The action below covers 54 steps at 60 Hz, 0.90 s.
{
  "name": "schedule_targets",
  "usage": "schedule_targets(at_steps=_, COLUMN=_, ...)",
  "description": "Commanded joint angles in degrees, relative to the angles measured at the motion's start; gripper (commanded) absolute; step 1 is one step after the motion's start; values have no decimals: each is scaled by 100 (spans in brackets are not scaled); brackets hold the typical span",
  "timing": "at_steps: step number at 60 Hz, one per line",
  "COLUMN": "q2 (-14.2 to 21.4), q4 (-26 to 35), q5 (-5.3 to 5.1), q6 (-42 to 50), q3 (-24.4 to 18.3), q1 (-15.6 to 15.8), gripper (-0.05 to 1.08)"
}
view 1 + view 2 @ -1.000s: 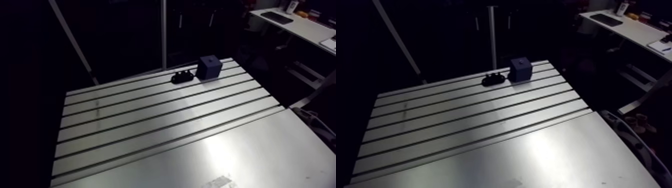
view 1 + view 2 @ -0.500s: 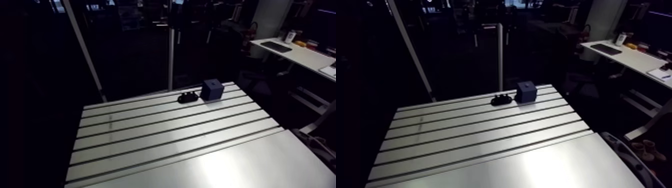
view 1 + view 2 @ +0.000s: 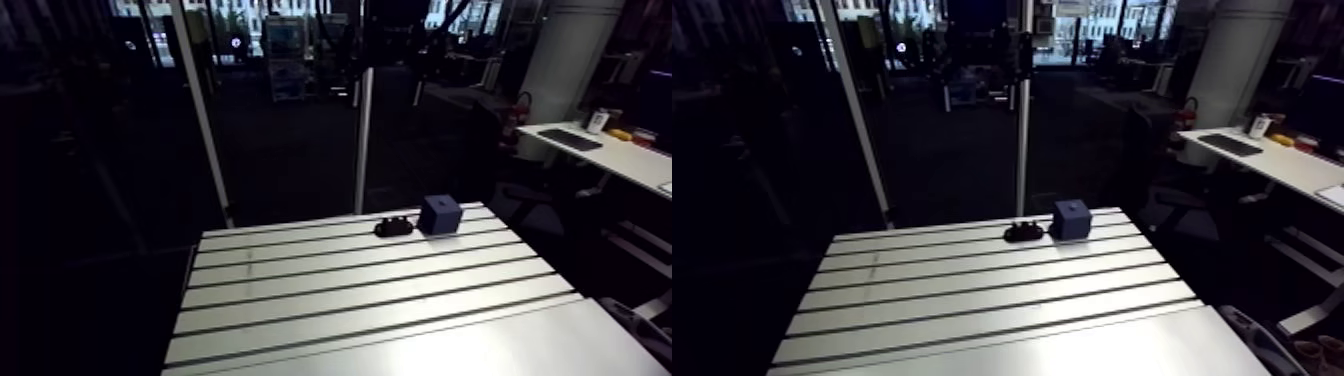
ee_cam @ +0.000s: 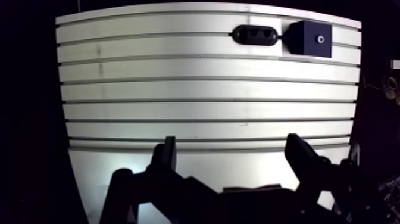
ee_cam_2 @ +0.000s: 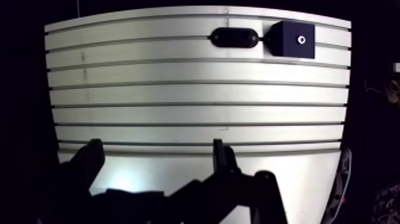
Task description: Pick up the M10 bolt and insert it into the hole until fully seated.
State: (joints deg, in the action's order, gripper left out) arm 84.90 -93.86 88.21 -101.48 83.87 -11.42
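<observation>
Blue block (image 4: 309, 39), black holder (image 4: 255, 34) just beside it, both unmoved; only the view shifts. Hand (image 4: 231, 146), released and empty, sits well apart from the block: pickup pending.

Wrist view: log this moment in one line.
end effector: open, empty | block: far edge of table, hole up | black oval piece: beside block

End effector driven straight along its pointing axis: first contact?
Likely bare table, depth uncertain. The end effector is open, empty; the dark holder and blue block lie far ahead, off that line.
</observation>
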Motion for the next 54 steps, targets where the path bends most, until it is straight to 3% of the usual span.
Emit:
schedule_targets(at_steps=1, q2=305, q4=584, q5=16, q6=529, q3=69, q1=483, gripper=1)
schedule_targets(at_steps=12, q2=287, q4=601, q5=93, q6=554, q3=167, q1=516, gripper=1)
schedule_targets(at_steps=23, q2=175, q4=652, q5=85, q6=564, q3=135, q1=511, gripper=1)
schedule_targets(at_steps=33, q2=154, q4=567, q5=172, q6=571, q3=143, q1=526, gripper=1)
schedule_targets(at_steps=54, q2=138, q4=364, q5=167, q6=546, q3=134, q1=544, gripper=1)
